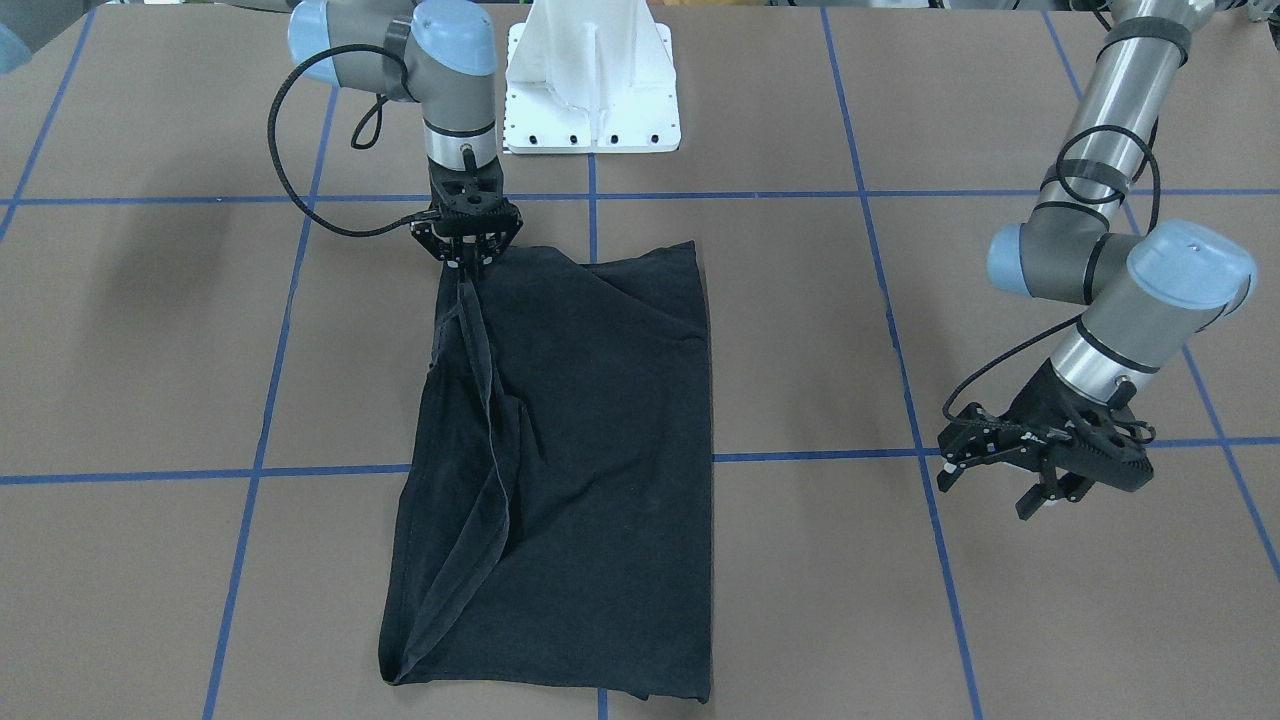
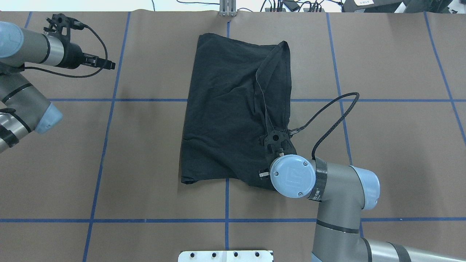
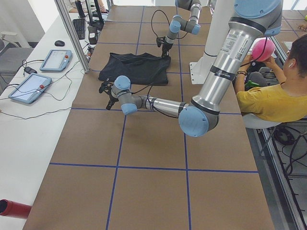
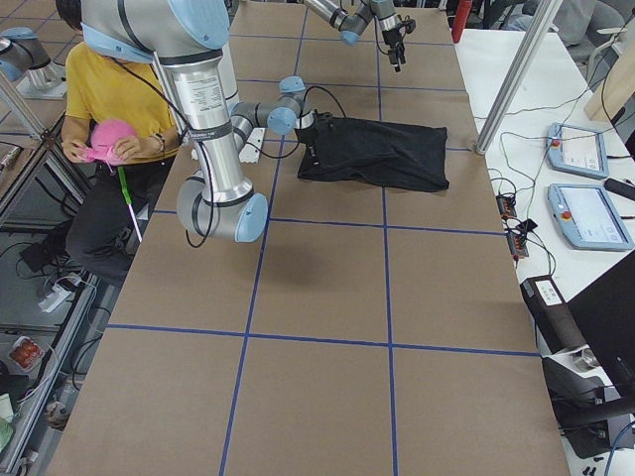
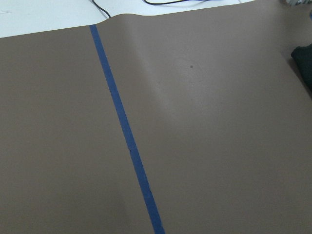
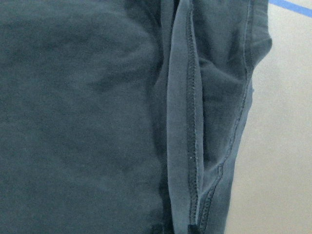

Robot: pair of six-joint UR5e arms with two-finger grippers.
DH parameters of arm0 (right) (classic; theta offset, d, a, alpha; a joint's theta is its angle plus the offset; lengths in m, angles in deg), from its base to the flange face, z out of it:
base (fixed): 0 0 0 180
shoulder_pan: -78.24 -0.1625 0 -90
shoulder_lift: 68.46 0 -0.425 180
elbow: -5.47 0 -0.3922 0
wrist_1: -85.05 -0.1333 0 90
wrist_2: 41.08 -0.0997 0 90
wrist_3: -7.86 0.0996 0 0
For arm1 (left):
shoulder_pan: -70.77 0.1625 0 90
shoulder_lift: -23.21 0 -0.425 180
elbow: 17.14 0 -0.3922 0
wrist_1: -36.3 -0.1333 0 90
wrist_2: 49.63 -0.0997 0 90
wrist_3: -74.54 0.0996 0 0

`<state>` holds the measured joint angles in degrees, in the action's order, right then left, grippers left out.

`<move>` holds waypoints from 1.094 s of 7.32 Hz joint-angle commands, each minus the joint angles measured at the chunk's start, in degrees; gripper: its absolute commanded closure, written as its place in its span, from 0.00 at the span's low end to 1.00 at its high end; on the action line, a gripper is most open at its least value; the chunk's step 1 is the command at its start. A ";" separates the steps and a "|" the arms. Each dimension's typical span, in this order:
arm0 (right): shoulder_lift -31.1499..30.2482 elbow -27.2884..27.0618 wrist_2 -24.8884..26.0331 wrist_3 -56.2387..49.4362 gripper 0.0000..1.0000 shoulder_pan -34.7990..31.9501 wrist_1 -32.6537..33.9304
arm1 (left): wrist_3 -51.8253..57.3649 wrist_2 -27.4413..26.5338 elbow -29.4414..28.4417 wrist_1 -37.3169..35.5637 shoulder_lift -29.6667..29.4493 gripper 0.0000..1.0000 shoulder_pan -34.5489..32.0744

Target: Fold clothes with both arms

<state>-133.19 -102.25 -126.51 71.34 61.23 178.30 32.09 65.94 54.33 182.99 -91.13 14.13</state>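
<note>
**Neither gripper has hold of the black T-shirt (image 1: 590, 450)**

Front-facing view: the T-shirt lies as a long rectangle in the middle of the brown table (image 1: 800, 350), one short end near the white pedestal (image 1: 592, 90). The right gripper's fingers are part open at the corner at that end. A raised ridge of hem runs from there down the shirt's length. The left gripper (image 1: 995, 488) hovers well apart from the cloth, its fingers spread and holding nothing.

Overhead view: the right arm (image 2: 342, 189) reaches over the shirt's near right corner, and its wrist cap hides the fingertips.

Left wrist view: bare table, a blue tape line (image 5: 129, 146), and a sliver of black cloth at the right edge.

Right wrist view: dark fabric fills the frame, with a stitched hem fold standing up from it.

Side views: a person (image 3: 273, 96) in a yellow top sits beside the table.
</note>
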 commanded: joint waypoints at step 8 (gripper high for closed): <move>-0.57 -0.04 0.53 -0.02 1.00 0.84 0.00 | 0.00 0.00 -0.11 -0.09 0.00 0.00 0.21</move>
<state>-133.76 -102.25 -126.02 71.28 62.10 178.31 32.09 65.94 54.24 182.97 -91.13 14.33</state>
